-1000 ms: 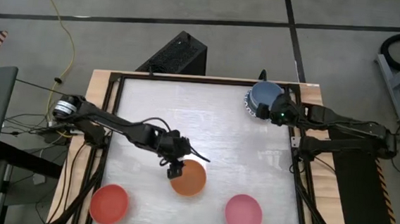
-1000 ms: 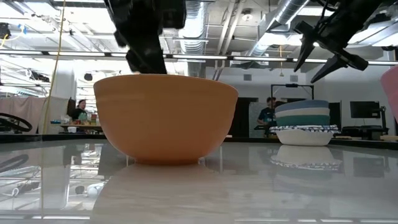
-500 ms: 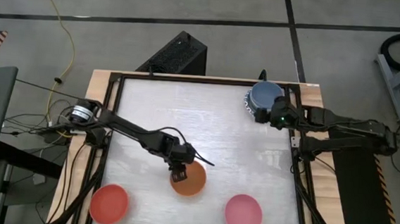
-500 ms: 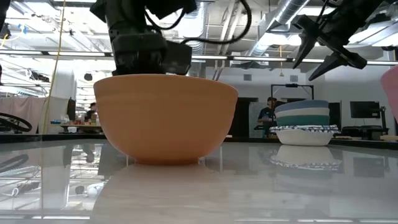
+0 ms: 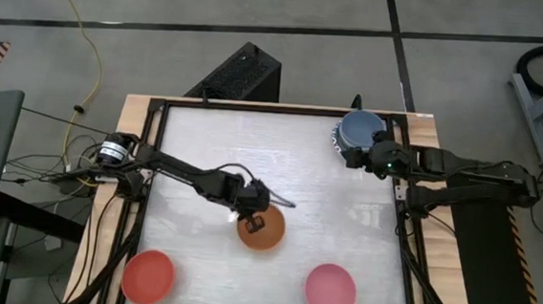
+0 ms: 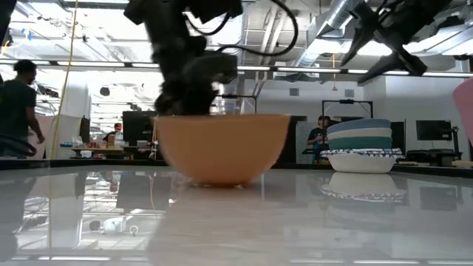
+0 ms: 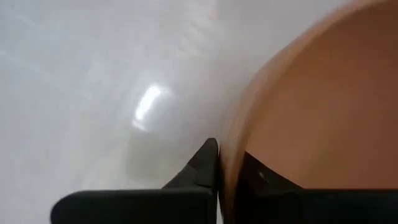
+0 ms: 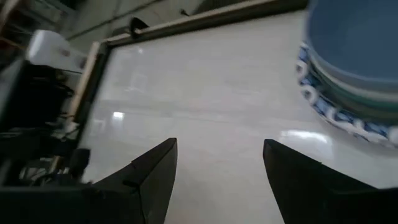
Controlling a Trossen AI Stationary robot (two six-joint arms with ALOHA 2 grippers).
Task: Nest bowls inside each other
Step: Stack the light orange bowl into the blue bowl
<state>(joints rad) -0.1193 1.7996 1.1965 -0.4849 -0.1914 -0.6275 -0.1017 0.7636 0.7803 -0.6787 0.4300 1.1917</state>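
I have the left gripper (image 5: pixel 253 222) clenched on the rim of the orange bowl (image 5: pixel 264 232), one finger (image 7: pixel 199 171) outside the wall and the other inside, as the left wrist view shows. That bowl sits near the middle of the table (image 5: pixel 298 183), toward the front edge. In the low view the orange bowl (image 6: pixel 222 146) stands upright with the left arm coming down onto its rim from above.

My right gripper (image 8: pixel 217 165) is released, its fingers spread wide, and it hangs above the table just beside the stack of bowls (image 5: pixel 357 132) at the far right corner. The stack (image 6: pixel 360 145) has a blue bowl on top, teal and cream ones under it, and a white bowl with a blue-patterned rim at the bottom.

The red bowl (image 5: pixel 149 277) sits at the front left corner and the pink bowl (image 5: pixel 330 289) at the front right, both well apart from the orange one.
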